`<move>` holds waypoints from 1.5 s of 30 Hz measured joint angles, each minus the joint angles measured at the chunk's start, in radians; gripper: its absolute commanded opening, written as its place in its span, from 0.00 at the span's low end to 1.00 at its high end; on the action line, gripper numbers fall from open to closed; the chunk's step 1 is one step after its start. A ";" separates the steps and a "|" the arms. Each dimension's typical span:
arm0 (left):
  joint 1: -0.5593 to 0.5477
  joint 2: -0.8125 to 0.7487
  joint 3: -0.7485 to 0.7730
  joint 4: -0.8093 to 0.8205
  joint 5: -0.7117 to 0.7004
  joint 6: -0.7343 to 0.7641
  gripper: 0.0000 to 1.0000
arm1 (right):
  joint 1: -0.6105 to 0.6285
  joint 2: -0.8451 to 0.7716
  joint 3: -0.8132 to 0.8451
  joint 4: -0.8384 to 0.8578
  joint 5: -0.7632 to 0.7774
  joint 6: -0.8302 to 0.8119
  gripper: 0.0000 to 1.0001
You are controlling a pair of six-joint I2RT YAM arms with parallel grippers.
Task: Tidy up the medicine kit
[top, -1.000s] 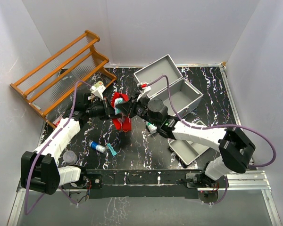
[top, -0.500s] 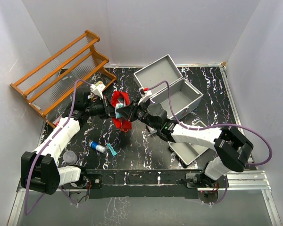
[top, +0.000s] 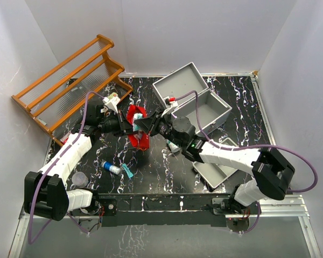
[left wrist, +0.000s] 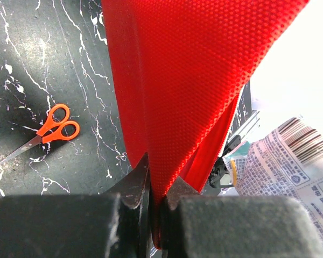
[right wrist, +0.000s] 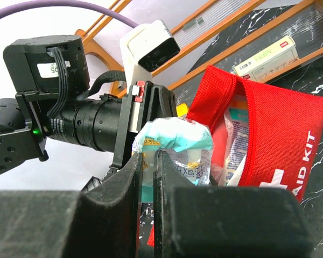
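Table: black, white-veined, walled in white on three sides.

Rack: orange wood, slatted, set at the far left corner, tilted against the wall.

Case: light grey metal, placed far right of centre on the table. The lid is thrown back and the inside of the box is seen bare. It is well apart from the rack.

Tray: grey, lying near the front right, partly covered by the right arm.

Pouch: red fabric, white "AID KIT" lettering read in the right wrist view. It is held up at mid-table, between the two grippers, with its mouth open toward the right one. Printed packs are seen inside.

Left gripper: fingers are closed tight on a fold of the pouch's fabric.

Right gripper: fingers are narrow, pinched on a packet, teal and white, crinkled, held at the pouch's mouth. Whether it is past the rim cannot be told.

Box: white and yellow, seen among the rack's rails.

Scissors: orange handles, flat on the table.

Tube: blue and white, lying front left.

Cup: small, clear, near the left arm's base.
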State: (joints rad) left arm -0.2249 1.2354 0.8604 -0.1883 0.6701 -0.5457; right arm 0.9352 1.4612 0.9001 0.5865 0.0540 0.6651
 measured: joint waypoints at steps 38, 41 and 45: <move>0.000 0.000 0.015 0.035 0.005 -0.055 0.00 | -0.021 0.037 -0.048 0.007 0.055 0.232 0.00; 0.000 0.000 0.015 0.037 -0.002 -0.061 0.00 | -0.021 0.033 -0.049 -0.017 0.067 0.251 0.00; 0.000 0.000 0.017 0.041 -0.013 -0.070 0.00 | -0.021 0.014 -0.049 -0.064 0.084 0.269 0.04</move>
State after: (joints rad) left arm -0.2249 1.2354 0.8772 -0.1471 0.6571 -0.6155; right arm 0.9138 1.4757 0.8513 0.5220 0.1375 0.9344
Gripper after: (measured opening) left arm 0.016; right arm 0.068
